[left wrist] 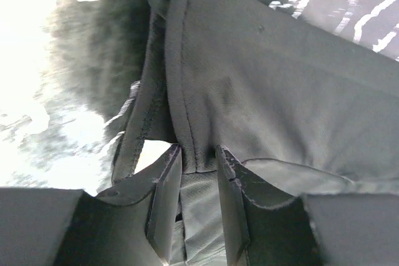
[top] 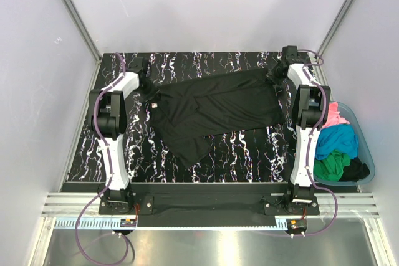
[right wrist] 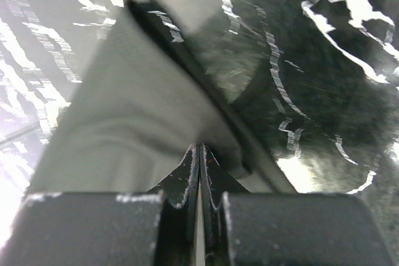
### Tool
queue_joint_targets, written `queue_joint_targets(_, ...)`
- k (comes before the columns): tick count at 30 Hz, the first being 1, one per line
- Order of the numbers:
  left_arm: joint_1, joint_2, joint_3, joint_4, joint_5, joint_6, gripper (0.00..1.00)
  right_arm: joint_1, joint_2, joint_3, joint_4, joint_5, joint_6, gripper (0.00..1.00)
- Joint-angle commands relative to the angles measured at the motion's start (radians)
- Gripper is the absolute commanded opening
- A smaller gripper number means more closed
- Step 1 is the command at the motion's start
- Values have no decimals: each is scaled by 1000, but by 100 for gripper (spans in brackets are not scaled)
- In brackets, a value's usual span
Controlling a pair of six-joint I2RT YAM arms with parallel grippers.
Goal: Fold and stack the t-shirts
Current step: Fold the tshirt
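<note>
Pinching a bunched seam of the black t-shirt [top: 212, 113] between narrowly parted fingers [left wrist: 163, 197], our left end effector [left wrist: 198, 160] sits at the shirt's far left edge. We see the shirt spread across the marbled counter [top: 249, 154]. Our right end effector [right wrist: 199, 154] clamps its far right corner; other t-shirts [top: 336, 141] fill the tub [top: 369, 160].

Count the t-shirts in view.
5: black t-shirt spread on the table; pink t-shirt, turquoise t-shirt, green t-shirt, another black t-shirt heaped in the tub. More may be hidden there.
</note>
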Motion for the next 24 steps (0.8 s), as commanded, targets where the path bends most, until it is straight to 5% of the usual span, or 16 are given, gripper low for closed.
queue_joint_targets(1, 25, -8, 38, -124, -123, 2, 35, -8, -12, -20, -8, 44, -21, 4)
queue_joint_targets(11, 55, 106, 221, -137, -137, 35, 38, -2, -43, -106, 21, 89, 94, 3)
queue_joint_targets(17, 68, 268, 496, -166, -91, 67, 40, 19, -87, -202, 118, 41, 249, 10)
queue_joint_targets(24, 118, 354, 594, -66, -48, 71, 45, 29, -150, -203, 112, 70, 254, 26)
